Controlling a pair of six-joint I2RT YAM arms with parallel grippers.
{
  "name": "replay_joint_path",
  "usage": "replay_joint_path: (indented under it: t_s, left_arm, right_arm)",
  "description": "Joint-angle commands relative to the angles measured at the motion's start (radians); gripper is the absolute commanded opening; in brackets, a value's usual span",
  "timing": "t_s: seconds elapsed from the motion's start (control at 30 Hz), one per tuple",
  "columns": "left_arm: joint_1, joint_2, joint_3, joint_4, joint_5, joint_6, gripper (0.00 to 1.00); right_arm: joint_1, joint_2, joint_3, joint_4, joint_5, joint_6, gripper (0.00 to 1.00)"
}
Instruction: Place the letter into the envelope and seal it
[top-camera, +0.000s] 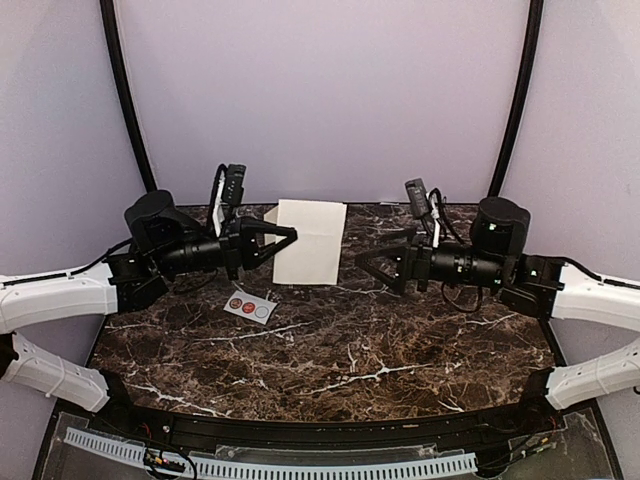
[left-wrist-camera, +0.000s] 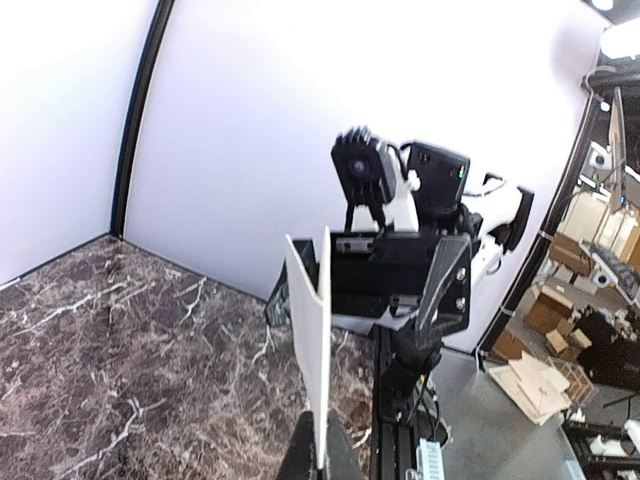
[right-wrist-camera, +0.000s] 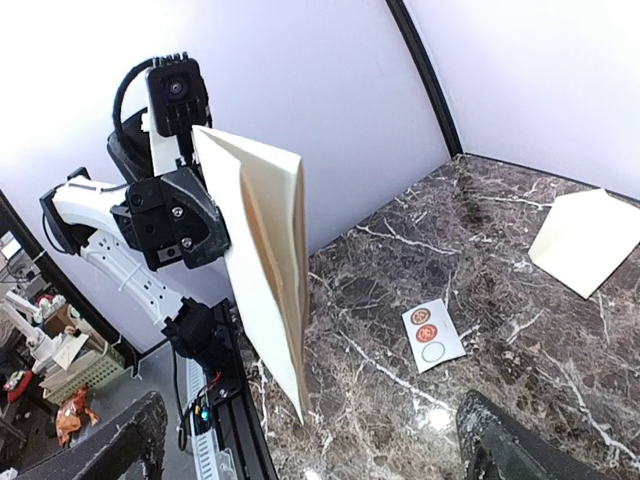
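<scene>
My left gripper (top-camera: 290, 237) is shut on the left edge of a folded cream letter (top-camera: 312, 240) and holds it up above the marble table. The left wrist view has the letter (left-wrist-camera: 312, 330) edge-on, rising from the pinched fingertips of the left gripper (left-wrist-camera: 325, 455). In the right wrist view the letter (right-wrist-camera: 232, 190) gapes, and its shaded inner fold shows. My right gripper (top-camera: 372, 265) stands open just right of the letter, touching nothing. Its two fingers sit wide apart at the bottom corners of the right wrist view, around the right gripper (right-wrist-camera: 320, 450).
A small white sticker sheet (top-camera: 250, 305) with two red round seals lies on the table below the left gripper, also the sticker sheet (right-wrist-camera: 433, 332). A cream paper piece (right-wrist-camera: 585, 240) lies flat near the back wall. Black poles stand at both back corners.
</scene>
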Motion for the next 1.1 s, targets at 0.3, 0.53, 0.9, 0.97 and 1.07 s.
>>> replay_joint_path:
  t_s: [0.3, 0.53, 0.9, 0.97, 1.07]
  left_arm:
    - [-0.007, 0.011, -0.044, 0.273, 0.148, -0.184, 0.0]
    - [-0.008, 0.002, -0.055, 0.29, 0.18, -0.201, 0.0]
    - [-0.011, 0.01, -0.05, 0.278, 0.213, -0.199, 0.0]
    - [-0.012, 0.009, -0.049, 0.273, 0.213, -0.195, 0.0]
    - [-0.012, 0.008, -0.043, 0.262, 0.213, -0.187, 0.0]
  right_arm:
    - [0.038, 0.159, -0.017, 0.49, -0.112, 0.162, 0.98]
    - [0.068, 0.226, 0.055, 0.511, -0.178, 0.154, 0.93]
    - [0.102, 0.257, 0.066, 0.588, -0.212, 0.169, 0.44]
    - [0.104, 0.26, 0.064, 0.614, -0.209, 0.178, 0.4]
    - [0.109, 0.27, 0.064, 0.634, -0.209, 0.187, 0.33]
